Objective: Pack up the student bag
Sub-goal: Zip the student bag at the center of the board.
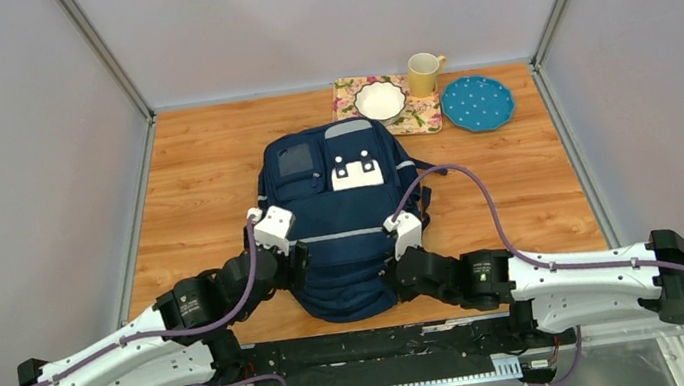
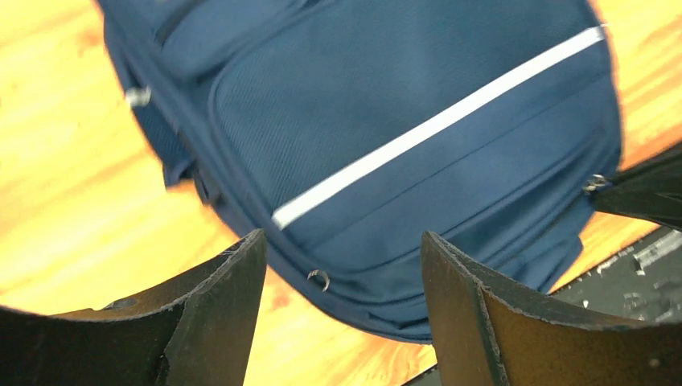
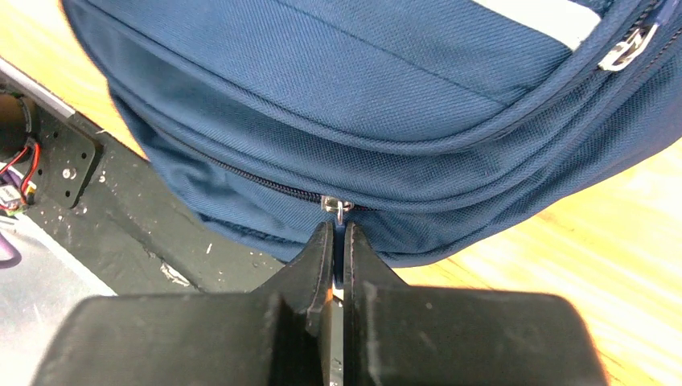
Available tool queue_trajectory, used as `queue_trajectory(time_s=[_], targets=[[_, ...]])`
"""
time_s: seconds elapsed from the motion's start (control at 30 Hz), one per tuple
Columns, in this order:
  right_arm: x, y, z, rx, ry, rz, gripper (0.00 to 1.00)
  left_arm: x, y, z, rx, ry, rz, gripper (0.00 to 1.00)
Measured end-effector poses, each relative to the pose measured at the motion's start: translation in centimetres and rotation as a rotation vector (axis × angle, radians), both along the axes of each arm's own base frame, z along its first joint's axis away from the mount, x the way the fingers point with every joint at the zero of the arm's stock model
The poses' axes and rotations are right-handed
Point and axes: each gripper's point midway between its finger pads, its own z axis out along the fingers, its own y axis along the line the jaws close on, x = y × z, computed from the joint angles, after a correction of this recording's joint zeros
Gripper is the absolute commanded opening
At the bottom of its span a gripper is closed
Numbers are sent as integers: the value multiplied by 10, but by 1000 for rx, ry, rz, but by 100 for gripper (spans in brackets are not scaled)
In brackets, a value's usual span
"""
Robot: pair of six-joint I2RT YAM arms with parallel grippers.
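Student bag: there it is, the student bag (image 1: 342,223), lying flat mid-worktop with its front pockets up and its near end right at the near edge, between the two arms.
Worktop: wooden worktop (image 1: 204,172), and the bag covers a good part of its middle.
Left end effector: the left end effector (image 2: 342,235) has its fingers spread wide and nothing between them, poised over the bag's left near corner. Its wrist view is smeared, so the fabric detail is soft.
Right end effector: the right end effector (image 3: 338,233) is pinched tight on the zip pull (image 3: 338,207) at the bag's near right corner.
Hidden: the pull's tab disappears between the fingers and only the metal slider shows. From above, both wrists cover the bag's near corners, so that grip can't be seen from there.
Cut off: a second slider (image 3: 623,50) sits at the very top right of the right wrist view, partly out of frame.
Small ring: a metal ring (image 2: 319,279) on the zip line shows between the left fingers, too blurred to read well.
Far edge: a yellow mug (image 1: 423,72), a white bowl (image 1: 379,100) on a floral mat (image 1: 419,120) and a blue plate (image 1: 477,102), the mat right up against the bag.
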Motion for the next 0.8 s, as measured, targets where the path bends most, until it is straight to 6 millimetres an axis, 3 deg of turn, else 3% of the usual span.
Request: queue_trajectory(time_s=[0.17,0.27,0.53,0.7,0.8], targets=[[-2,1,2,11,8,8,0,-5,-30,27,24,-92,-238,77],[-3,1,6,28,8,8,0,-11,-52,34,39,-115,-357,77],[-3,1,13,60,8,1,0,-72,-122,-3,280,-265,-783,78],[-2,0,17,75,9,-6,0,-76,-126,-23,311,-345,-843,71],[-2,-1,21,94,7,-11,0,-77,-124,-33,310,-397,-863,56]])
